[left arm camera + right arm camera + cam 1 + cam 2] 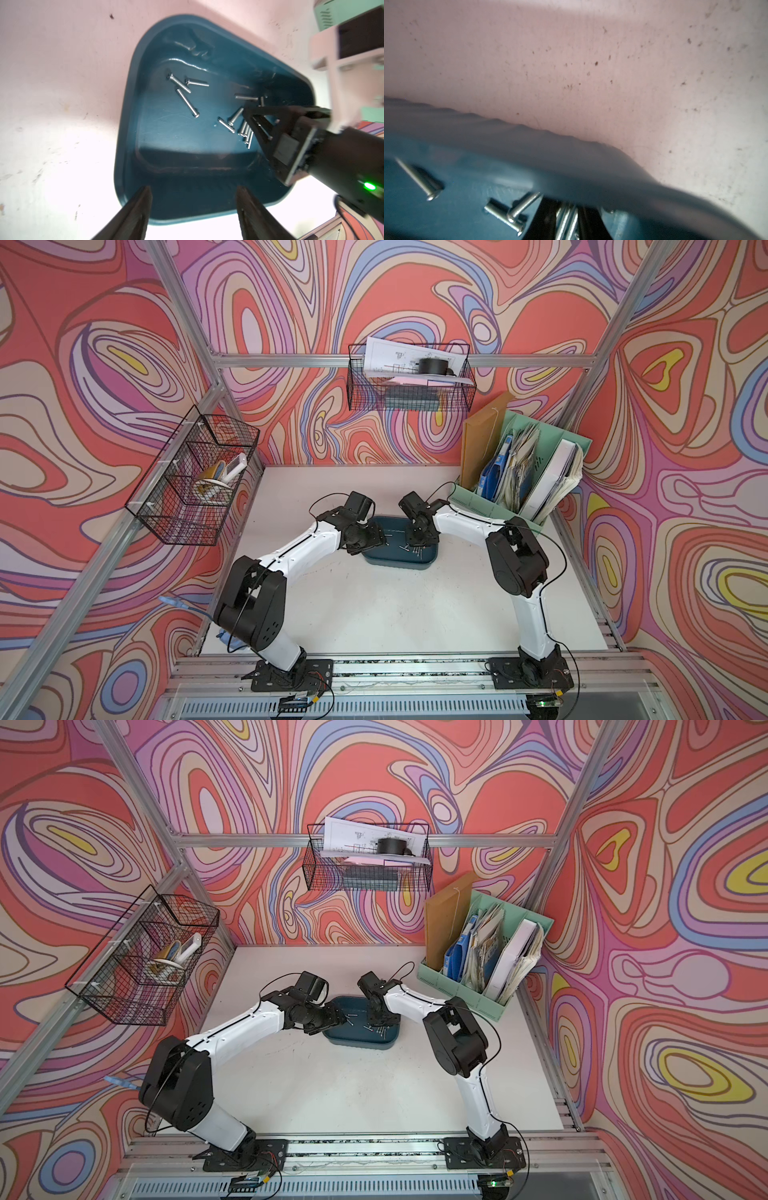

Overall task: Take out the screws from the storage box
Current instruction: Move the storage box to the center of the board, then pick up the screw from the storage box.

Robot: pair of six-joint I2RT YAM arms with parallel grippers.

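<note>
Presently the storage box [399, 565] stands on the desk [374, 614] at the centre of the frame in both top views. This placement appears chosen so that both arms can reach it. The right gripper [249, 113] enters the box at a slant over the low wall. Its jaws are drawn narrow and closed about a bundle of the screws [188, 102] that rests on the box floor at the right of the frame in the left wrist view. The narrow setting suits such thin parts. The left gripper [193, 187] is above the box end at the lower edge of the same view, jaws wide and holding nothing. It is probably kept ready to take the loose screws or to steady the box. Count, from the left wrist view:

- Seven screws lie singly or crossed on the floor.
- The bundle holds about three or four more. It is partly hidden, so the total is near eleven.
- All visible screws are inside the box, and none is seen on the desk.

Other items: one box, two grippers, two wire baskets [195, 489] on the walls, one green file organiser [478, 506] at the upper right of the desk.
</note>
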